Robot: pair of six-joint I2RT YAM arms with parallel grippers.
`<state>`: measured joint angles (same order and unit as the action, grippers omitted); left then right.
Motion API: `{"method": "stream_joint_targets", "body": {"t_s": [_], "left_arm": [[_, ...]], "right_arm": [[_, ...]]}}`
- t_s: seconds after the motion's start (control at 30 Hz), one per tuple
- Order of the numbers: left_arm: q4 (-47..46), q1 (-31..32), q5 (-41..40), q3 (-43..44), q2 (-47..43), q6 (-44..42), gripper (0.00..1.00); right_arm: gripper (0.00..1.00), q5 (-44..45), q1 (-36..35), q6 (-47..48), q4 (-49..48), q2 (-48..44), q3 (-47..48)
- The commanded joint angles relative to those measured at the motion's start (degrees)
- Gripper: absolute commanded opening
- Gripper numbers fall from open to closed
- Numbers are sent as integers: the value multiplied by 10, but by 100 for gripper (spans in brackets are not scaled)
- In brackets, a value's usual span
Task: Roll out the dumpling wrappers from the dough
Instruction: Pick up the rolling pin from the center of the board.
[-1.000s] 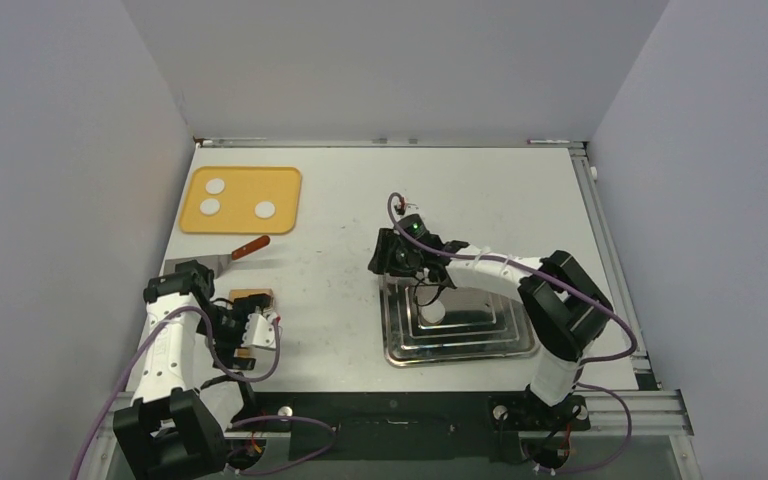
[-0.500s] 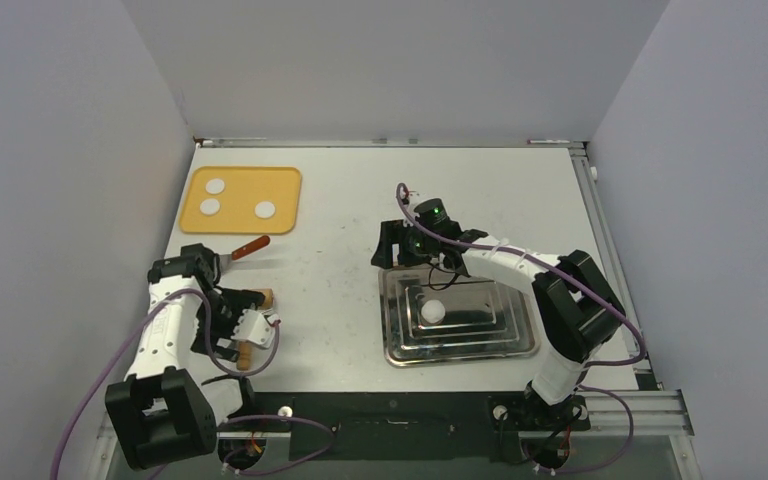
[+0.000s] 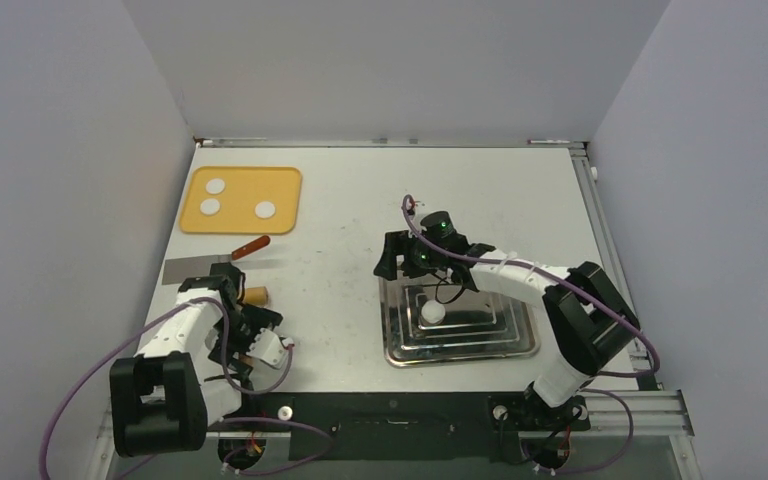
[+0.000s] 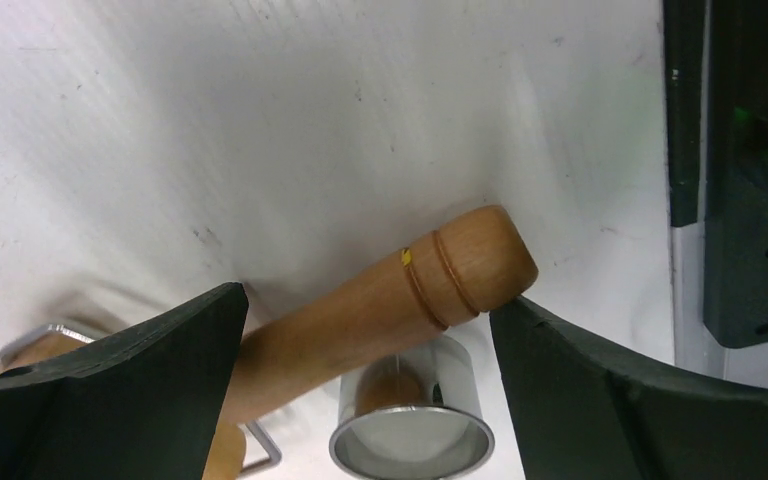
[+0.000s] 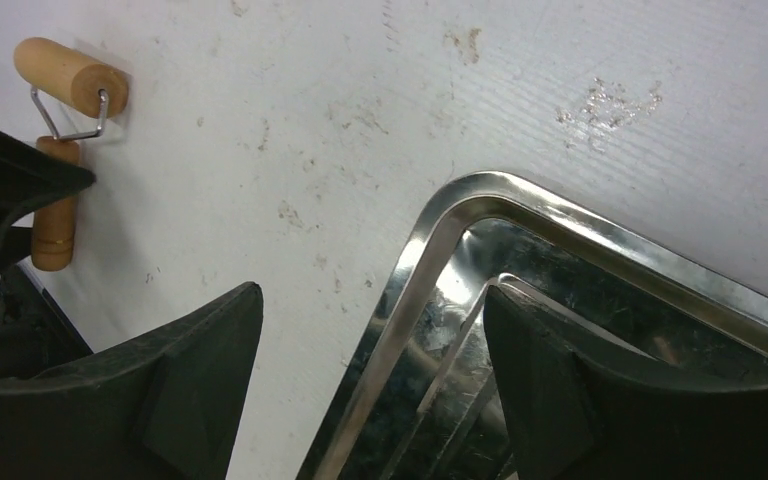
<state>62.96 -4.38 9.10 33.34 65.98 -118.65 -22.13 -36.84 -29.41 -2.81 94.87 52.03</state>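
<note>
Three white dough pieces [image 3: 216, 185] lie on the yellow board [image 3: 285, 180] at the far left. Another white dough lump [image 3: 432, 312] rests in the steel tray [image 3: 505, 345]. No dumpling wrappers are in view. My right gripper [image 3: 407, 262] [image 5: 370, 385] is open over the tray's far left corner [image 5: 460, 210], holding nothing. My left gripper [image 3: 245, 318] [image 4: 365, 385] is open and straddles the wooden handle [image 4: 360, 310] of the roller [image 3: 253, 295], whose end nears the right finger [image 4: 600, 400]; the jaws have not closed on it.
A small shiny metal ring [image 4: 410, 425] stands under the roller handle between my left fingers. A scraper [image 3: 210, 265] with a wooden handle lies between the board and the left arm. The roller's drum [image 5: 68, 72] shows far off in the right wrist view.
My right gripper opened and pulled back, leaving the dough lump in the tray. My left arm came down and brought its open gripper over the roller handle.
</note>
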Motion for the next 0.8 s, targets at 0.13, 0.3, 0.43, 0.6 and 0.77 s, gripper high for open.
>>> {"method": "stream_joint_targets", "body": {"t_s": [0.13,0.3,0.43,0.6,0.77], "left_arm": [[-112,9,89,-34,53,-340,82],[-157,21,173,-47,73,-317,67],[-165,65,236,-15,92,-161,63],[-219,134,264,3,105,30,60],[-279,198,226,7,132,160,59]], "right_arm": [[76,59,-42,-7,-3,-65,8],[76,77,-58,0,21,-68,25],[76,84,-65,8,42,-74,38],[76,92,-67,25,58,-85,44],[76,104,-66,40,69,-105,34]]}}
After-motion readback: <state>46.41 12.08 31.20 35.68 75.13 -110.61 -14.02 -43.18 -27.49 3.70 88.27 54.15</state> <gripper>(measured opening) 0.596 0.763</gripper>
